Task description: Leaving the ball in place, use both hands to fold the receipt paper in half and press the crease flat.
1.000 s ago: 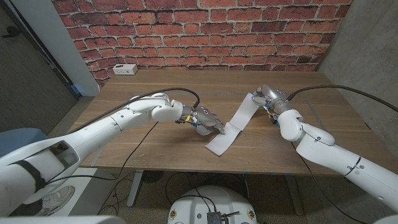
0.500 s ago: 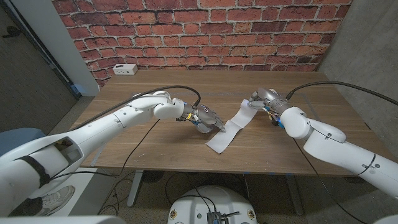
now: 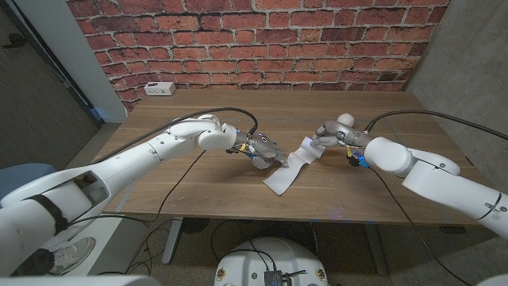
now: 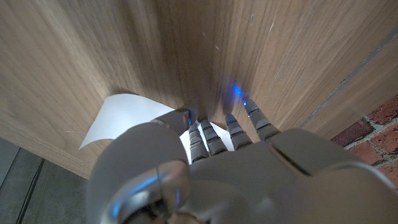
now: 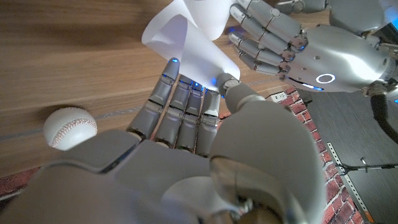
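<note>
A long white receipt (image 3: 283, 177) lies slantwise near the table's front edge, its near end flat on the wood. My left hand (image 3: 265, 151) presses its fingertips (image 4: 200, 126) onto the strip's middle, where the receipt (image 4: 121, 114) spreads out beside them. My right hand (image 3: 327, 134) pinches the far end between thumb and fingers and holds it lifted and curled over toward the left hand. In the right wrist view the raised receipt (image 5: 186, 38) arches above my right hand (image 5: 186, 124), with the left hand (image 5: 311, 53) just past it. The white baseball (image 3: 345, 121) (image 5: 69, 127) sits on the table behind the right hand.
A small white box (image 3: 160, 88) stands at the table's far left corner by the brick wall. Black cables run over the wooden table (image 3: 198, 187) along both arms.
My right hand has carried the receipt's far end leftward, closer to the left hand, so the strip bows more. The baseball now shows behind it. The left hand has stayed put.
</note>
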